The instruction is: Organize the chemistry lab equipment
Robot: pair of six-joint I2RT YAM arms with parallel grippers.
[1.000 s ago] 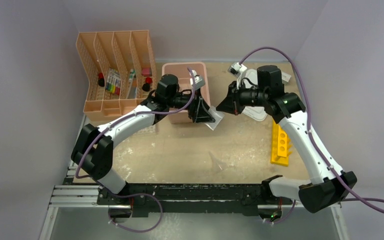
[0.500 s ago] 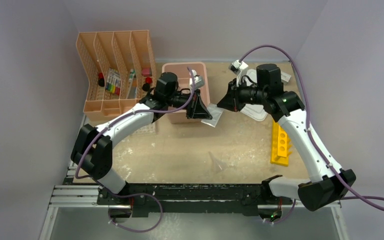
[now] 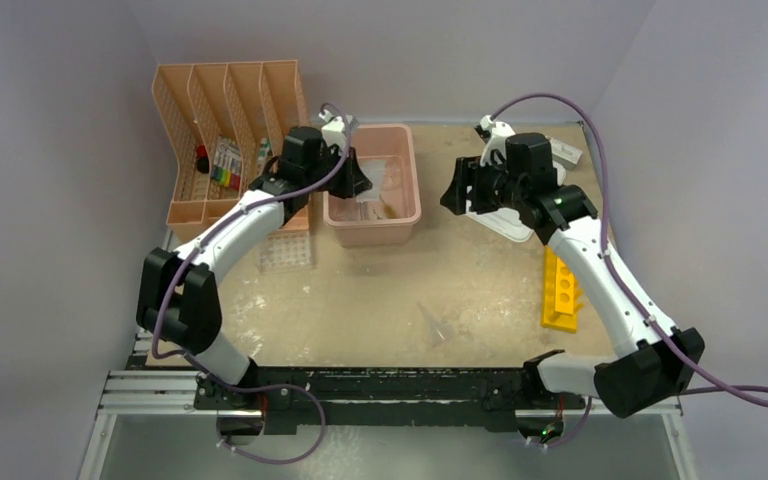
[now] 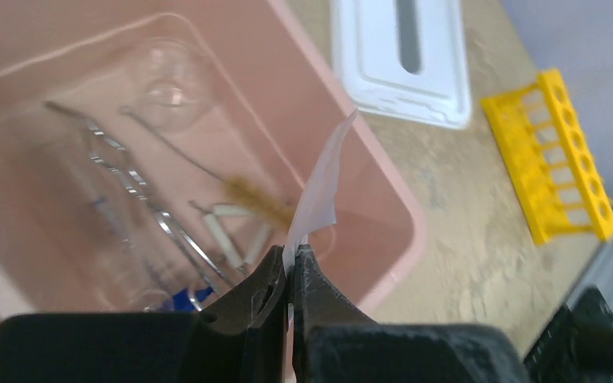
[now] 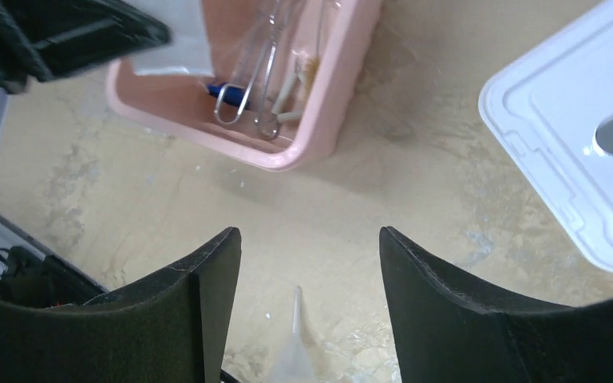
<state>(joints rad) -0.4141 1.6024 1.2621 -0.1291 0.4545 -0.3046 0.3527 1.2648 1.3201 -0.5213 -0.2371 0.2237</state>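
Observation:
My left gripper (image 4: 290,254) is shut on the lower edge of a small clear bag (image 4: 323,183), holding it above the pink bin (image 3: 372,232). From above, the left gripper (image 3: 358,178) hangs over the bin's left side. Inside the bin lie metal forceps (image 4: 140,191), a blue-capped tube (image 4: 183,297), a small brush (image 4: 255,195) and thin rods (image 4: 235,231). My right gripper (image 5: 310,231) is open and empty; the top view shows the right gripper (image 3: 450,195) right of the bin. A yellow holed rack (image 3: 561,290) lies at the right. A clear tube tray (image 3: 287,250) sits left of the bin.
The white lid (image 4: 403,60) lies right of the bin, partly under the right arm. The peach slotted organizer (image 3: 225,140) stands at the back left with small items in its slots. A clear funnel (image 3: 438,325) lies on the table's near middle.
The left gripper shut on the bag and the right gripper opened and let it go. The left arm carried the bag back and left over the bin; the right arm drew back right.

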